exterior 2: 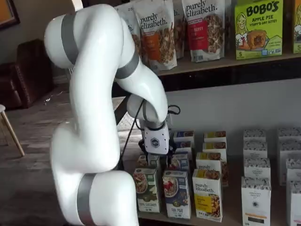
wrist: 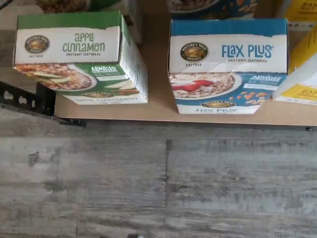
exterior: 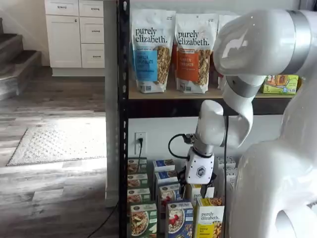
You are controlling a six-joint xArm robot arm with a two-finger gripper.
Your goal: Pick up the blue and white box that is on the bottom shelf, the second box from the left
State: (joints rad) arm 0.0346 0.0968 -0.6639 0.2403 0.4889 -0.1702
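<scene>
The blue and white box (wrist: pixel 228 64), printed "Flax Plus", stands upright at the front edge of the bottom shelf (wrist: pixel 158 106). Its front shows a bowl with red berries. It is also in both shelf views (exterior: pixel 179 218) (exterior 2: pixel 177 193), between a green-trimmed box (wrist: pixel 79 54) and a yellow "purely elizabeth" box (exterior 2: pixel 207 193). My gripper (exterior: pixel 192 186) (exterior 2: pixel 160 155) hangs on its white body just above the rows of boxes, above and slightly behind the front blue box. Its black fingers barely show against the boxes, and no gap can be made out. It holds nothing that I can see.
More rows of like boxes stand behind the front row. White boxes (exterior 2: pixel 256 197) stand further right. Bags (exterior: pixel 151 49) fill the upper tier. A black rack post (exterior: pixel 123 124) stands at the left. Grey wood floor (wrist: pixel 158 183) lies in front of the shelf.
</scene>
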